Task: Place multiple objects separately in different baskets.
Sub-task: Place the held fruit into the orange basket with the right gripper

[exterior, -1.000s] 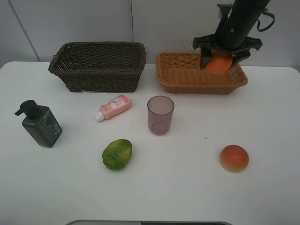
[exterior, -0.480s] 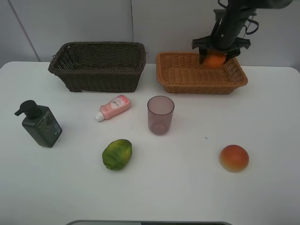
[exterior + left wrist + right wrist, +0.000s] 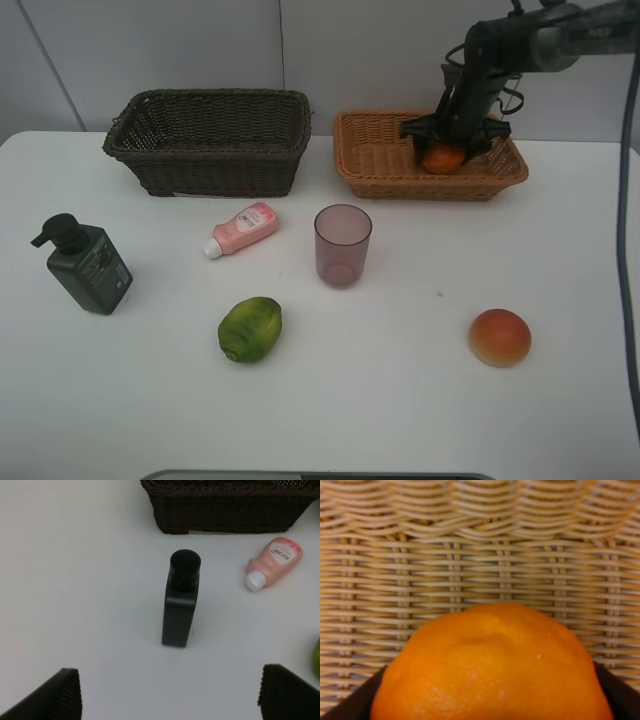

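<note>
My right gripper (image 3: 443, 152) is clamped on the orange (image 3: 492, 665), a finger on each side, down inside the tan basket (image 3: 372, 160). My left gripper (image 3: 170, 695) hangs wide apart, with the green pump bottle (image 3: 180, 605) upright just ahead of its fingertips.

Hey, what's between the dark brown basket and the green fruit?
The pink tube, lying on its side, sits between the dark brown basket and the green fruit; the exterior high view shows it.
</note>
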Tool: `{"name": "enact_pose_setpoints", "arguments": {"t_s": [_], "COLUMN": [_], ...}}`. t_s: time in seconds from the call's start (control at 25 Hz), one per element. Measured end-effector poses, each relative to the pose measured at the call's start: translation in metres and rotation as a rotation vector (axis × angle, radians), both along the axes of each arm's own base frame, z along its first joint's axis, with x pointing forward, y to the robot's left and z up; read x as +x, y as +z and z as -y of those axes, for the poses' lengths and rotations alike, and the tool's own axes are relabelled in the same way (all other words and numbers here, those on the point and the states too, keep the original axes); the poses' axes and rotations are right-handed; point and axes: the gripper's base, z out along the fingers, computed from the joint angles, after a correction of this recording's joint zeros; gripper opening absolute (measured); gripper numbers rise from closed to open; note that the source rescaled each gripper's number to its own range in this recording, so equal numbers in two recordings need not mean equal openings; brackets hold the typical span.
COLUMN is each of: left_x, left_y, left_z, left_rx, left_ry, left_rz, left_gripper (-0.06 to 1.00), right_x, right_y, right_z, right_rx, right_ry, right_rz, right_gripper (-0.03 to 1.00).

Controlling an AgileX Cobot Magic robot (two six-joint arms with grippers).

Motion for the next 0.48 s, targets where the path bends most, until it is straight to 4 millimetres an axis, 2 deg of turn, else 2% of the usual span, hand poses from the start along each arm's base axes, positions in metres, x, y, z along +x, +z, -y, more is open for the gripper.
{"name": "enact_pose_setpoints", "arguments": {"t_s": [0.12,0.16,0.2,0.24,0.28,0.36,0.48], "left_x": [0.000,0.000,0.000,0.000,0.000,0.000,0.000], "left_y": [0.000,0.000,0.000,0.000,0.000,0.000,0.000], "left_z": [0.000,0.000,0.000,0.000,0.000,0.000,0.000], "left_rx": [0.000,0.000,0.000,0.000,0.000,0.000,0.000], "left_ry": [0.000,0.000,0.000,0.000,0.000,0.000,0.000], "left_rz": [0.000,0.000,0.000,0.000,0.000,0.000,0.000], "left_gripper": [0.92,0.92,0.92,0.92,0.92,0.92,0.92], "right_x": [0.001,0.001,0.001,0.001,0.001,0.001,0.001], "right_y": [0.000,0.000,0.000,0.000,0.000,0.002,0.015], "right_z": [0.000,0.000,0.000,0.000,0.000,0.000,0.000], "right_rx": [0.005,0.006,0.006,0.006,0.006,0.007,0.013], "right_ry": [-0.009,-0.008,-0.008,-0.008,-0.008,-0.008,-0.008], "right_rz": [0.006,0.009,0.010,0.010,0.011,0.016,0.042], "right_gripper": [0.34,0.41,0.55,0.73,0.85,0.95,1.00]}}
